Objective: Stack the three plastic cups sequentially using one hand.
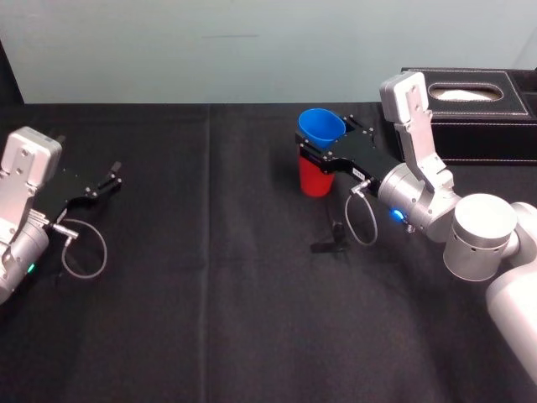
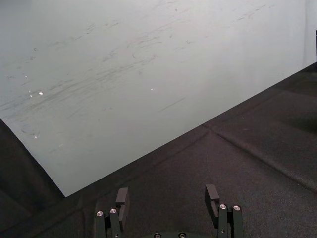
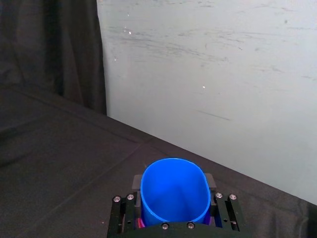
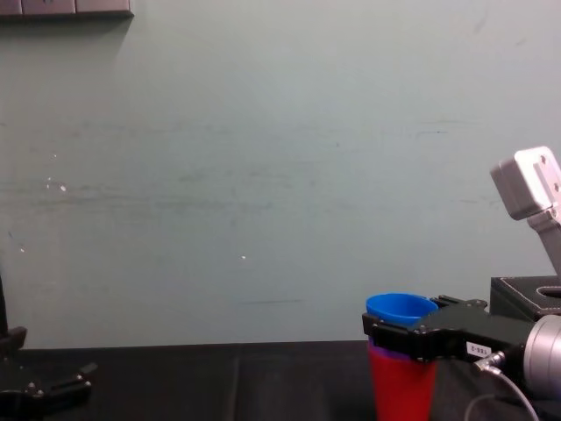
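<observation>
My right gripper (image 1: pixel 325 139) is shut on the blue cup (image 1: pixel 321 126), one finger on each side of its body. In the right wrist view the blue cup (image 3: pixel 173 191) sits between the fingers (image 3: pixel 222 210), mouth open and empty. Directly under it the red cup (image 1: pixel 315 181) stands upright on the black cloth. From the chest view the blue cup (image 4: pixel 401 307) rises above the gripper (image 4: pixel 394 330) and the red cup (image 4: pixel 401 386) shows below it. A thin purple edge shows between them. How deep the blue cup sits I cannot tell.
A dark stitched tissue box (image 1: pixel 474 113) stands just behind my right arm at the back right. My left gripper (image 1: pixel 105 180) rests idle and open at the far left, its fingers (image 2: pixel 212 194) apart over bare cloth. The pale wall lies close behind the table.
</observation>
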`<state>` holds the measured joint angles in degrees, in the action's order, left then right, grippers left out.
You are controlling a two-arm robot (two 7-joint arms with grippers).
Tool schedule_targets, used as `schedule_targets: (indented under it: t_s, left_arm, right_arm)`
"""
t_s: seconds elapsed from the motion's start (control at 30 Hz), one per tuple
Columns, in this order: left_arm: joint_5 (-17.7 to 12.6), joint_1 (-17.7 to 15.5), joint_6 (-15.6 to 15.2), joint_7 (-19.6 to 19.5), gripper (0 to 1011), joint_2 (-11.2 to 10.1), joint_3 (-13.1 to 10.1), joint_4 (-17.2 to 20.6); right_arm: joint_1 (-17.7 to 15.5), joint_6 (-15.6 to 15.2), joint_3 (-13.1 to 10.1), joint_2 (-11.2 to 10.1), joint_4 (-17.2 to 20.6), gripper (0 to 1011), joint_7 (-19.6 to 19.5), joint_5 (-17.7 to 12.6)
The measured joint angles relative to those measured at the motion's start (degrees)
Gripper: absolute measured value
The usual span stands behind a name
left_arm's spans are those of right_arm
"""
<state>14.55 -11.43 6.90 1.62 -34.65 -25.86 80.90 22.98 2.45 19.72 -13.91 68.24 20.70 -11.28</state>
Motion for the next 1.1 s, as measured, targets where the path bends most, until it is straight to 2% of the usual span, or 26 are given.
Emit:
schedule_targets:
  t_s: [0.17,0.53,0.7,0.9,1.1]
  left_arm:
    - [0.00,0.00,0.00,0.00,1005,0.00,0.00,0.00]
    - [0.00,0.00,0.00,0.00,1005,0.00,0.00,0.00]
    - [0.00,0.00,0.00,0.00,1005,0.00,0.00,0.00]
    - [0.00,0.00,0.00,0.00,1005,0.00,0.00,0.00]
    - [0.00,0.00,0.00,0.00,1005,0.00,0.00,0.00]
  right_arm:
    - [0.00,-0.04,-0.02,-0.02,0.04,724,-0.04,-0.02]
    - [0.00,-0.12,-0.04,-0.05,0.11,1003,-0.09,-0.07]
    - [-0.01,-0.15,-0.06,-0.06,0.20,1000,-0.07,-0.09]
    - [-1.87,-0.44,-0.55,-1.14,3.82,1000,0.70,-0.66]
    - [-5.94,-1.59,-1.71,-2.97,9.95,1002,0.66,-1.84]
